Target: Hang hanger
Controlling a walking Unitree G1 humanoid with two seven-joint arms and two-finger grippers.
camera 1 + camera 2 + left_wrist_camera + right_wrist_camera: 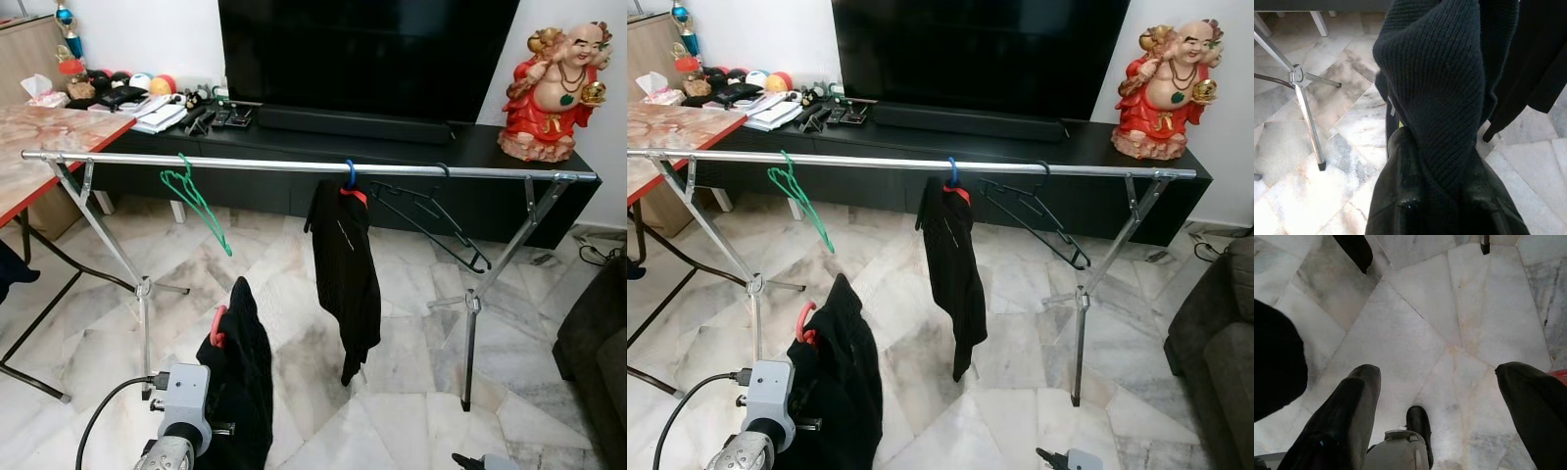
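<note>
Rail (294,166): long silver bar on two crossed stands, spanning the scene side to side, long axis level and crosswise to the robot.

On rail, from robot's left: green hanger (196,204) empty, tilted; blue hanger (351,176) carrying dark garment (345,274); black hanger (431,220) empty, swung askew.

Task thing: red hanger (217,328) with black knit (240,377) draped over it, well below rail and nearer the robot, under the free stretch between green hanger and blue hanger.

Left gripper (1442,205): fingers pressed together on the knit and hanger, knit bunched between them. Nearer arm for the hang.

Right gripper (1437,396): spread wide, holding nothing, pointed at floor, low and idle.

Judgement: rail lies up and forward of left gripper; red hook must rise above rail, then drop over it, hook plane crossing rail axis.
</note>
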